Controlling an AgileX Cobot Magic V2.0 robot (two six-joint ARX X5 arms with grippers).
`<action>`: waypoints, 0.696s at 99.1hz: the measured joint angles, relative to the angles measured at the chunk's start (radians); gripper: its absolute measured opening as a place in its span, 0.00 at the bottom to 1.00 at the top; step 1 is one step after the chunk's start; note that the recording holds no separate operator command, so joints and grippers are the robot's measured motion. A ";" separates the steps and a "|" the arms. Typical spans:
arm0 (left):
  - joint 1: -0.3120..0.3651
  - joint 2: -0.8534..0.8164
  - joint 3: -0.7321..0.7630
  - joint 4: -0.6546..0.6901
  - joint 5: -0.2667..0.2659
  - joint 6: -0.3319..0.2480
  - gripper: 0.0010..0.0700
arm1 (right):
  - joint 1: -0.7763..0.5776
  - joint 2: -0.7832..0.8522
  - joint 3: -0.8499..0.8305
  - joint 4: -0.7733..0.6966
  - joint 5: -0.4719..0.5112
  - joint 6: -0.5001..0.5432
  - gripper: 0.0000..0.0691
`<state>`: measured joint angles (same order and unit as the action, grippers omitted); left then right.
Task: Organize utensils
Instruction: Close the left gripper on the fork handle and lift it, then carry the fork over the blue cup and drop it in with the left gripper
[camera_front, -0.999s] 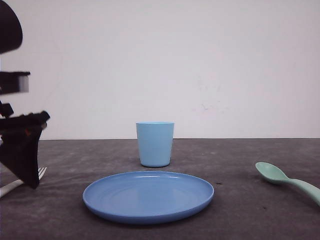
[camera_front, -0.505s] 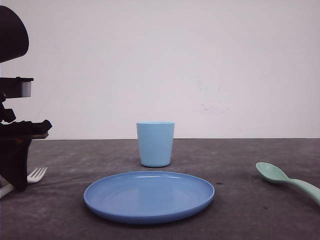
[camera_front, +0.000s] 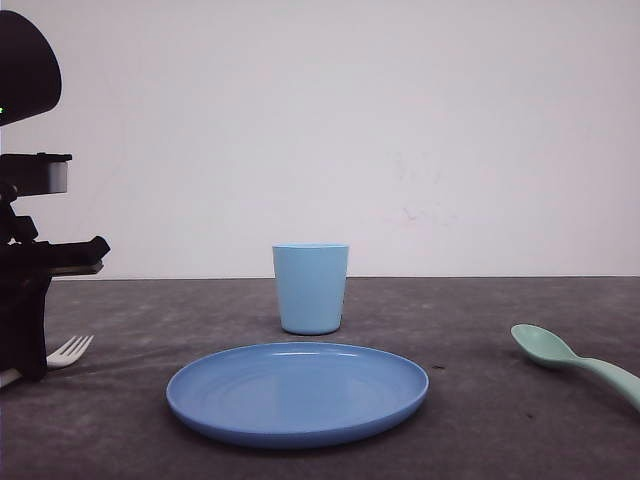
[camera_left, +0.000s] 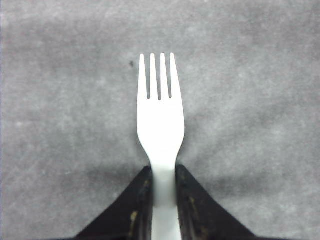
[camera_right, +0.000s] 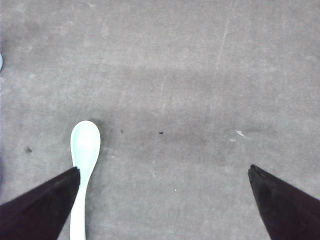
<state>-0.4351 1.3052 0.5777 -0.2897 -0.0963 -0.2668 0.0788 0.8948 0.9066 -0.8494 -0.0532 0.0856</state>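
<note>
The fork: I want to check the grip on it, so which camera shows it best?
The left wrist view: the fork is seen from above, its handle pinched by the left gripper. The front view shows just its head and a bit of its handle beside the arm.

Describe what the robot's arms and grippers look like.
The left arm is black and blocky, with a rounded black housing on top carrying a tiny green light, and a grey rectangular block below it. The left gripper has black wedge-shaped fingers tapering to tips, with scuffed, brownish inner edges. The right gripper has the same black, pointed triangular fingers. No cables or lettering are visible.
</note>
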 joint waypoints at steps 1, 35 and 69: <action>-0.001 -0.001 0.000 -0.001 0.000 0.000 0.06 | 0.000 0.000 0.000 0.000 0.000 0.000 0.98; -0.021 -0.082 0.081 -0.027 0.041 0.000 0.06 | 0.000 0.000 0.000 0.000 0.000 0.000 0.98; -0.026 -0.113 0.159 0.269 0.126 0.000 0.06 | 0.000 0.000 0.000 0.001 0.000 0.000 0.98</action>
<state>-0.4614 1.1919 0.7368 -0.0204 0.0299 -0.2672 0.0788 0.8948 0.9066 -0.8482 -0.0532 0.0856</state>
